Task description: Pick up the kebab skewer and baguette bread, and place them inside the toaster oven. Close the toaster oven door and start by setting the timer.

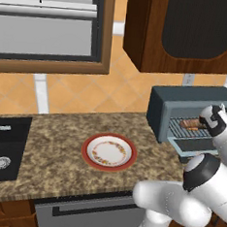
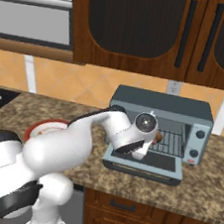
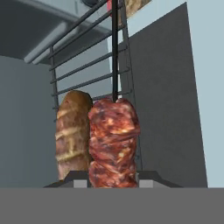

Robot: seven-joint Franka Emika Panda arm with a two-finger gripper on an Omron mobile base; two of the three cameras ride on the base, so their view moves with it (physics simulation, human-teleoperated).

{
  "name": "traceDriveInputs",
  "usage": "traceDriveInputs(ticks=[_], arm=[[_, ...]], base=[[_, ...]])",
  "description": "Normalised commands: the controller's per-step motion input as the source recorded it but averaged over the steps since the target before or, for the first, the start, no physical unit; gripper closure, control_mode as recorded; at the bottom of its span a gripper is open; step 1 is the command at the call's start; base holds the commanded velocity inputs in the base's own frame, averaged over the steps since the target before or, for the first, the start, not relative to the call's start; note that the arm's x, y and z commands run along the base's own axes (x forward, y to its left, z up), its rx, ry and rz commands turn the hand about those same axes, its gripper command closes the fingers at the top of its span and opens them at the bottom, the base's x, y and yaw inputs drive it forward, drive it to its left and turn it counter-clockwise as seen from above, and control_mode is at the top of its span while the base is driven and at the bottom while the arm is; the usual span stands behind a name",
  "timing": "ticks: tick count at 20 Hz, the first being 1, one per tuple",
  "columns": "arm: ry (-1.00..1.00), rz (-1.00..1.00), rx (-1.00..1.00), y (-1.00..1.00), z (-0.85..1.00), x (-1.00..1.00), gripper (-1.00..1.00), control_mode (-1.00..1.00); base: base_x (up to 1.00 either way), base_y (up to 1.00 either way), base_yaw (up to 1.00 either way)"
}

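Gripper point(image 3: 113, 178) fingers are clamped on the reddish-brown meat skewer point(image 3: 113, 140) above the boxy blue-grey toaster oven's point(image 2: 162, 106) wire rack point(image 3: 92, 65), beside the golden-brown baguette loaf point(image 3: 72, 133); left of the oven, a red-rimmed plate point(image 1: 108, 151) is seen on the speckled granite counter point(image 1: 54, 139).

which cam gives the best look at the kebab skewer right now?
Hand view: the kebab skewer is close up, its red meat chunks and dark stick clear, held between the hand's fingertips over the oven rack, next to the baguette bread. Left base view shows something small and reddish-brown on the rack. Right base view: arm blocks it.
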Motion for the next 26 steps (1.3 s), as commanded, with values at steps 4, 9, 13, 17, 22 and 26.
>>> traceDriveInputs(ticks=[4, 9, 13, 17, 22, 26], arm=[[0.0, 0.0, 0.0, -0.15, 0.0, 0.38, 1.0, -1.0], [0.0, 0.0, 0.0, 0.0, 0.0, 0.19, 1.0, -1.0], [0.04, 0.0, 0.0, 0.0, 0.0, 0.01, 1.0, -1.0], [0.01, 0.0, 0.0, 0.0, 0.0, 0.12, 1.0, -1.0], [0.0, 0.0, 0.0, 0.0, -0.01, 0.41, 1.0, -1.0], [0.0, 0.03, 0.0, -0.01, -0.13, 0.11, 1.0, -1.0]], base=[[0.0, 0.0, 0.0], [0.0, 0.0, 0.0], [0.0, 0.0, 0.0], [0.0, 0.0, 0.0], [0.0, 0.0, 0.0], [0.0, 0.0, 0.0]])
